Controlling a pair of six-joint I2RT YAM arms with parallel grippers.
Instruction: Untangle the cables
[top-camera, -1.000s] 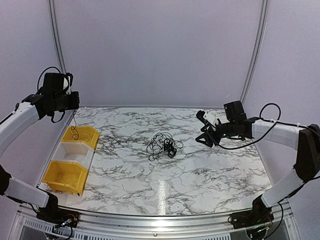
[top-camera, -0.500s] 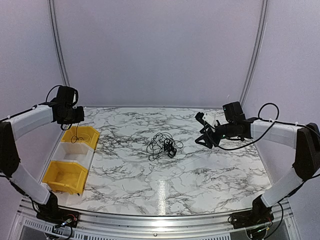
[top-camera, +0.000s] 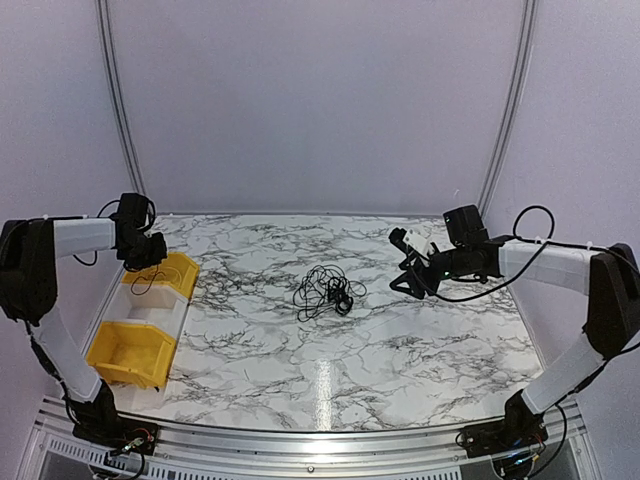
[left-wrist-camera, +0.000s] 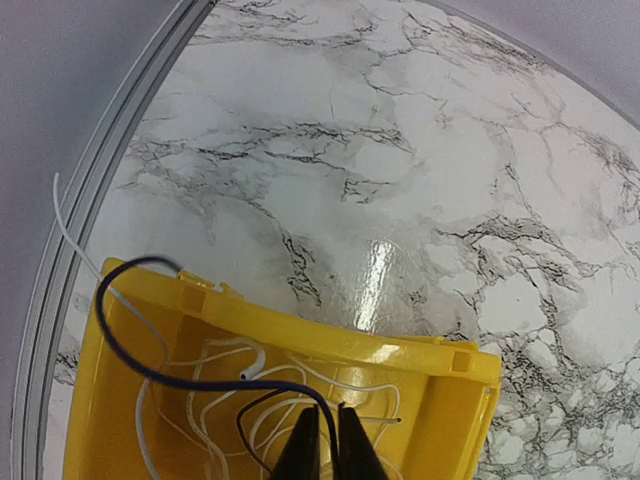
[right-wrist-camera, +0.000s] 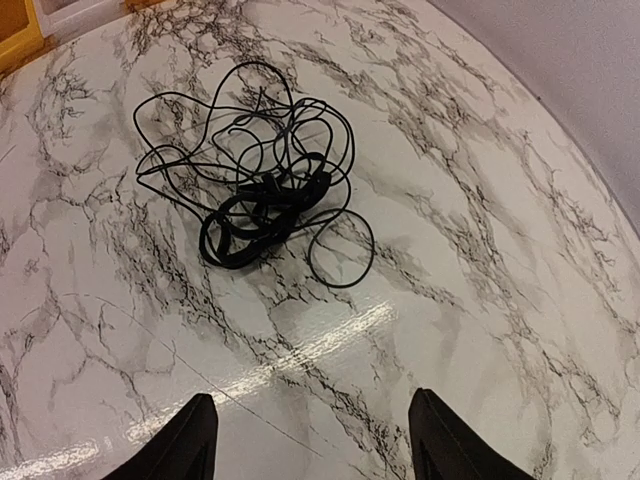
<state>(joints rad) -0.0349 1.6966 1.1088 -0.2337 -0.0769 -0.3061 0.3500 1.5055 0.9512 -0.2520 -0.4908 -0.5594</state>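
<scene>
The tangled cables (top-camera: 325, 290) lie as a small bunch of thin black loops in the middle of the marble table, and also show in the right wrist view (right-wrist-camera: 260, 195). My right gripper (top-camera: 408, 277) is open and empty, low over the table to the right of the bunch (right-wrist-camera: 315, 440). My left gripper (top-camera: 143, 262) hangs over the far yellow bin (top-camera: 182, 272) and is shut on one thin dark cable (left-wrist-camera: 180, 375). That cable runs from the closed fingertips (left-wrist-camera: 328, 445) across the bin (left-wrist-camera: 470, 400) and over its left rim. Thin white wires (left-wrist-camera: 225, 350) lie inside the bin.
A white bin (top-camera: 150, 305) and a second yellow bin (top-camera: 130, 352) stand in a row nearer than the far one, along the table's left edge. A metal rail (left-wrist-camera: 95, 190) borders the table. Grey curtain walls close in the back and sides.
My left arm has come down from high above the table's left edge to just over the far yellow bin, bringing its thin cable with it. The right gripper has barely shifted.
</scene>
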